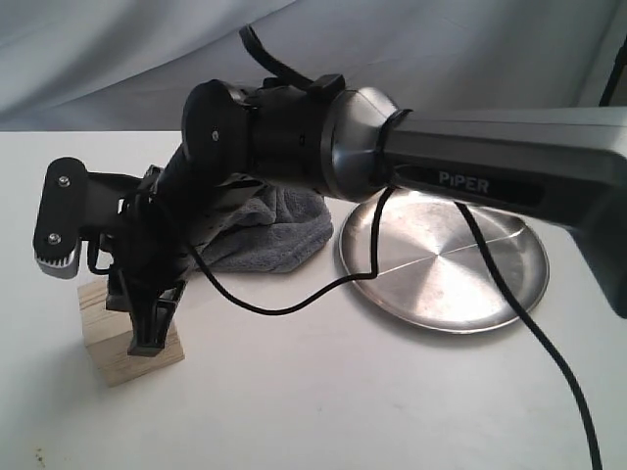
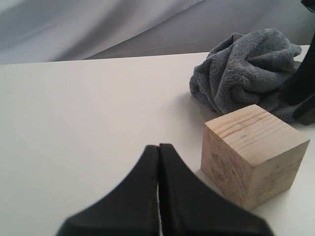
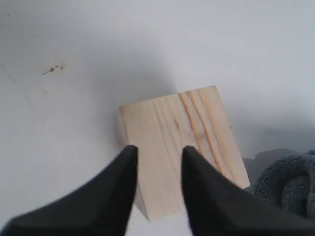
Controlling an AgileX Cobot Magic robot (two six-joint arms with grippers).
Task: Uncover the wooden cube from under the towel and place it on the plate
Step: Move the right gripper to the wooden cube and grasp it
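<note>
Low over pale, grainy wooden cube (image 3: 170, 120), right end effector (image 3: 160, 150), jaws apart; left end effector (image 2: 158, 146) clenched, empty.

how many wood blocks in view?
1. The wooden cube sits on the table near the towel, below the right gripper, off the plate. Others may hide under the towel.

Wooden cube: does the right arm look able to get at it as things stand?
Probably yes. The wooden cube lies bare on the table, clear of the towel, and the right hand hangs open directly over it with nothing between. Its opening does not yet span the cube.
</note>
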